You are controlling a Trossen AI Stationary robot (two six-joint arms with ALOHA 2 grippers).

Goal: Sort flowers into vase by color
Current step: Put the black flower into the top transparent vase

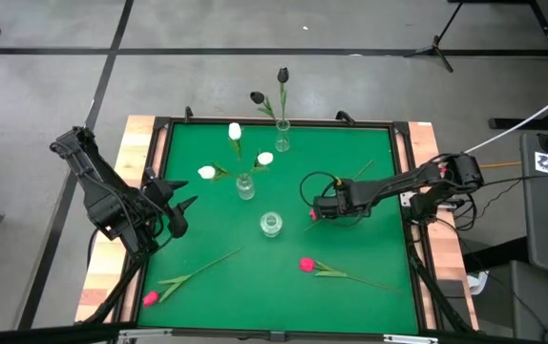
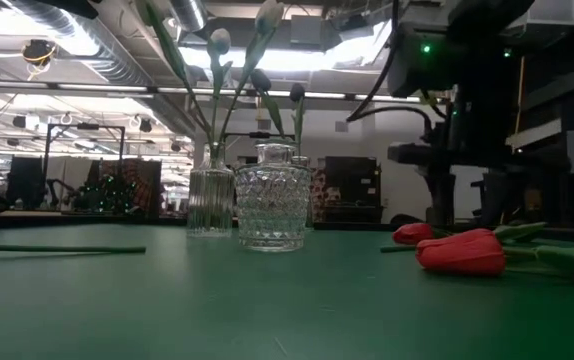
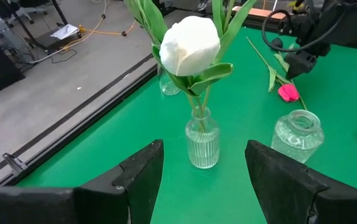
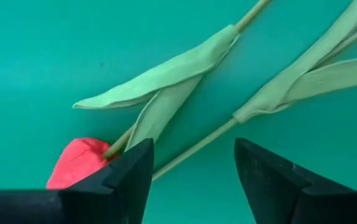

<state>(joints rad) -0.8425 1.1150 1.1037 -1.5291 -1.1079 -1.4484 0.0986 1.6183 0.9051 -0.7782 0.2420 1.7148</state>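
Observation:
Three pink tulips lie flat on the green table: one near the front left corner, one near the front middle, and one under my right gripper, its head beside one finger. My right gripper points down over the table's middle, open, with a thin green stem running between its fingers, apart from them. White tulips stand in a ribbed glass vase, black tulips in the far vase. My left gripper waits open at the table's left.
An empty cut-glass vase stands just left of my right gripper and is seen again in the low view. A black frame rims the table. Bare green table lies at the far right and in the front middle.

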